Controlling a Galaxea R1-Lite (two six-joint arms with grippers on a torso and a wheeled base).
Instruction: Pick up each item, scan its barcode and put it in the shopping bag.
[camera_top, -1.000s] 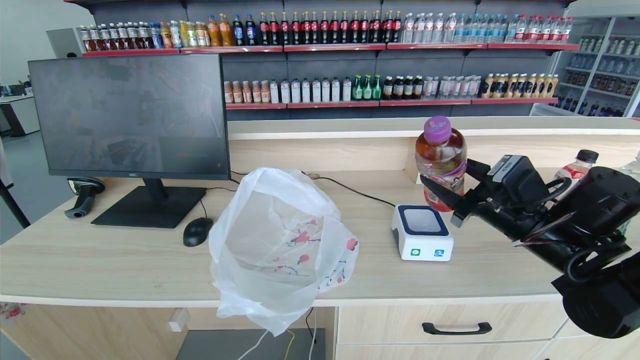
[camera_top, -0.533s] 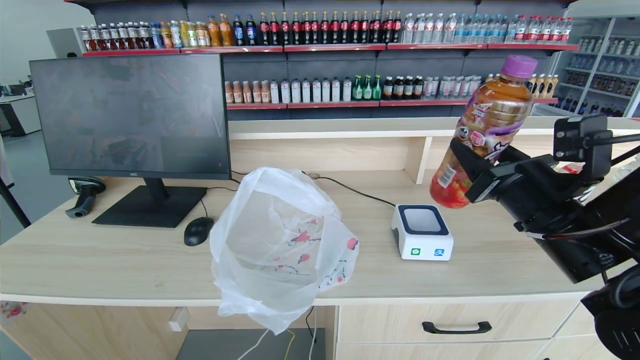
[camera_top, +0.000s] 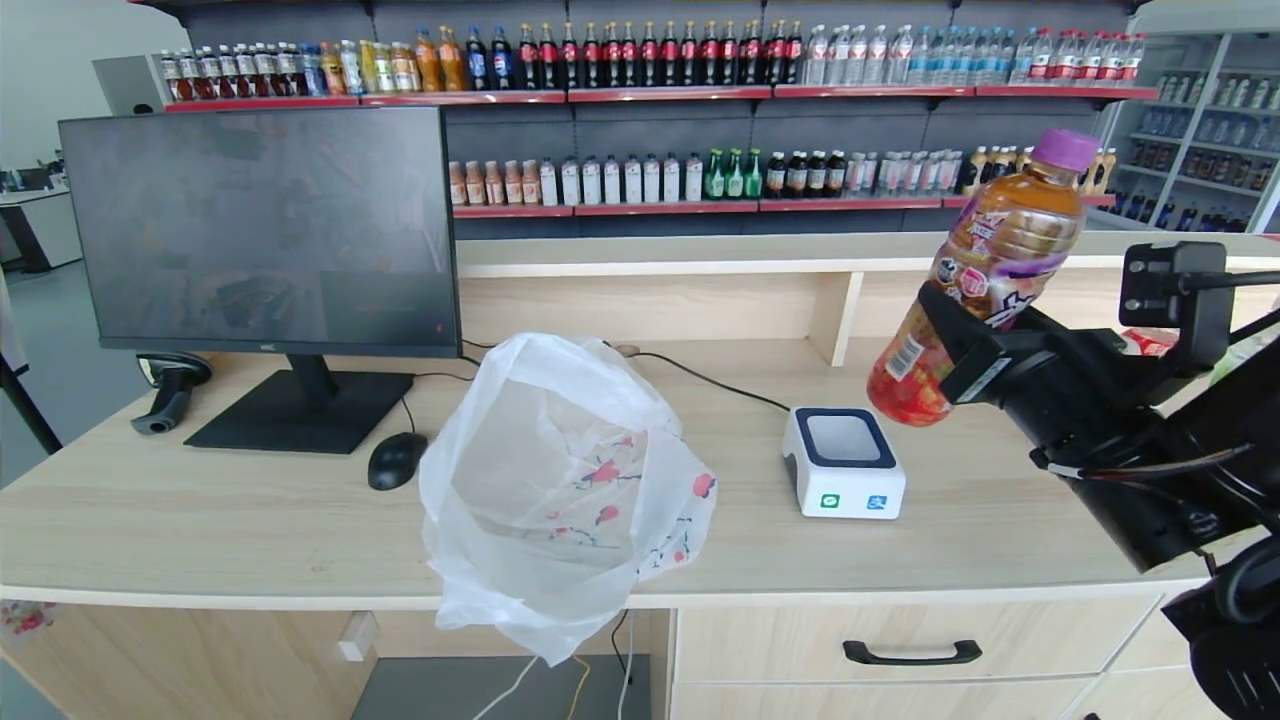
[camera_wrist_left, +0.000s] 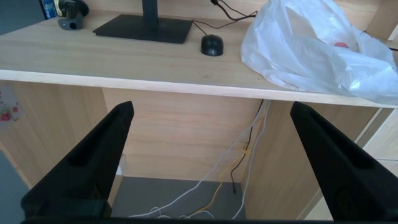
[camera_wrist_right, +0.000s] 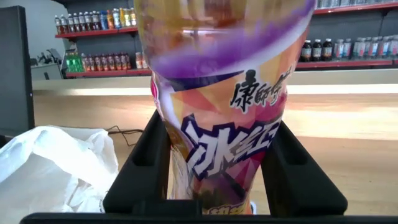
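Counter (camera_top: 200, 520) carries shopping bag (camera_top: 560, 480) and scanner (camera_top: 843, 462). Right gripper (camera_top: 962, 335) clamps tilted purple-capped bottle (camera_top: 1010, 240) in the air, up-right of scanner. Left gripper (camera_wrist_left: 211, 104) hangs wide open below counter edge.

Bright, even light is cast from above; faint shadows are thrown on the tabletop (camera_top: 200, 520), highlights on the bottle (camera_top: 1000, 255).

bottle (camera_wrist_right: 217, 124) label shows large white characters; scanner (camera_top: 843, 462) front bears two small icons.
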